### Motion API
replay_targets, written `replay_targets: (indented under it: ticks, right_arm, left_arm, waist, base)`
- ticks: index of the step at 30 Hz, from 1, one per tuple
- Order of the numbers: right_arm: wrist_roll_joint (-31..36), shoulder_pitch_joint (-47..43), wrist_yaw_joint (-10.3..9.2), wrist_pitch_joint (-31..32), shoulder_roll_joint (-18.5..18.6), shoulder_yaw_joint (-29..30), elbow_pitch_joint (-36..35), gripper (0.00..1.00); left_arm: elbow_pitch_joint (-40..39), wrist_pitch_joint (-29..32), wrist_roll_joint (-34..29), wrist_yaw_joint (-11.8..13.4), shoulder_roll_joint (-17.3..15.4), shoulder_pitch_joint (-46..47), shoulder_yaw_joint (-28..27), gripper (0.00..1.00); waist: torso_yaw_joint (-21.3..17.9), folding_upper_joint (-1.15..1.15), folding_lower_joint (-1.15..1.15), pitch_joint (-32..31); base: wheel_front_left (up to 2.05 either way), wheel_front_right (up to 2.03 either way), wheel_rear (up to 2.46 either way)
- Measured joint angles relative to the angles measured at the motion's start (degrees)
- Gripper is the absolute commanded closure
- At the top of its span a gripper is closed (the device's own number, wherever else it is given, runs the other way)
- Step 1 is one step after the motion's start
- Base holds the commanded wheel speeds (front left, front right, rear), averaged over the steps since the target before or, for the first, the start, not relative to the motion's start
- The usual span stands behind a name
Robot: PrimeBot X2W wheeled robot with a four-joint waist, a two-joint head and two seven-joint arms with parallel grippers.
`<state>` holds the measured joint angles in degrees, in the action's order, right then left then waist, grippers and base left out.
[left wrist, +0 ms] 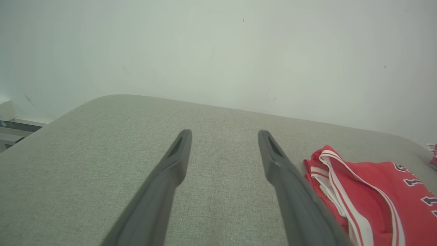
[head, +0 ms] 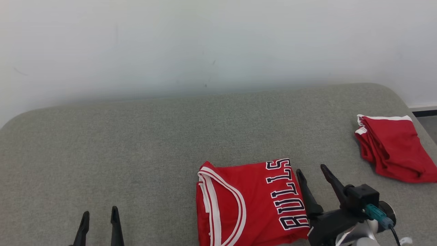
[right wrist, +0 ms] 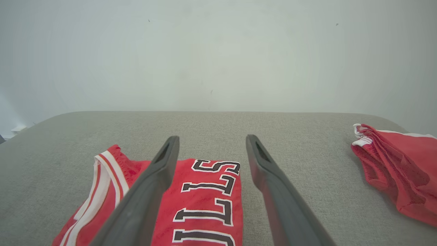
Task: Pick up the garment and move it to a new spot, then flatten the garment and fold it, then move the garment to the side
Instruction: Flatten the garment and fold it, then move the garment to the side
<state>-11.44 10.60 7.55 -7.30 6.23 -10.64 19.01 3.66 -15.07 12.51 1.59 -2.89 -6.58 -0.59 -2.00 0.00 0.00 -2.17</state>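
Note:
The garment (head: 251,201) is a red jersey with white trim and dark "BULLS" lettering. It lies folded on the grey cushioned surface (head: 136,143) near the front edge. In the right wrist view the garment (right wrist: 205,201) sits under and between my fingers. My right gripper (head: 312,172) stands open just off the jersey's right edge, nothing held. In its own view the right gripper (right wrist: 211,141) shows wide-spread fingers. My left gripper (head: 100,213) is open at the lower left, well apart from the jersey. The left wrist view shows the left gripper (left wrist: 223,135) open, with the garment (left wrist: 368,194) to its right.
A second red garment (head: 392,147) with white trim lies bunched at the far right edge of the surface, seen too in the right wrist view (right wrist: 399,167). A pale wall (head: 205,44) rises behind. Bare grey cushion stretches to the left and behind the jersey.

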Motion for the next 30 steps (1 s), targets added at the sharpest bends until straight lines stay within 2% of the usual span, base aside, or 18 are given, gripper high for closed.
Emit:
replay_targets:
  ticks: [6,14,19,30]
  right_arm:
    - [0.5,-4.3,0.01,-3.3,1.4,1.4,-2.8,0.00]
    - [1.0,-6.6,0.01,-5.9,3.3,0.7,-1.4,0.00]
    - [1.6,-7.5,0.01,-6.5,3.3,1.3,-0.2,0.00]
    - [2.7,-9.0,0.01,-7.2,1.3,2.3,0.1,0.00]
  left_arm:
    - [0.3,0.0,0.0,-0.2,0.0,-0.2,-0.7,0.00]
    - [1.5,0.0,-1.4,-2.7,0.0,-1.1,-1.3,0.00]
    - [2.4,0.0,-2.0,-3.5,0.0,-1.8,-1.8,0.00]
    - [2.8,0.0,-1.9,-3.4,0.0,-2.2,-2.1,0.00]
  waist:
    - [-1.0,0.00,0.00,-0.7]
    - [-1.1,0.00,0.00,-2.0]
    - [-0.9,0.00,0.00,-3.0]
    - [-0.8,0.00,0.00,-3.5]
  base:
    - [0.00,0.00,0.00]
    - [0.00,0.00,0.00]
    - [0.00,0.00,0.00]
    - [0.00,0.00,0.00]
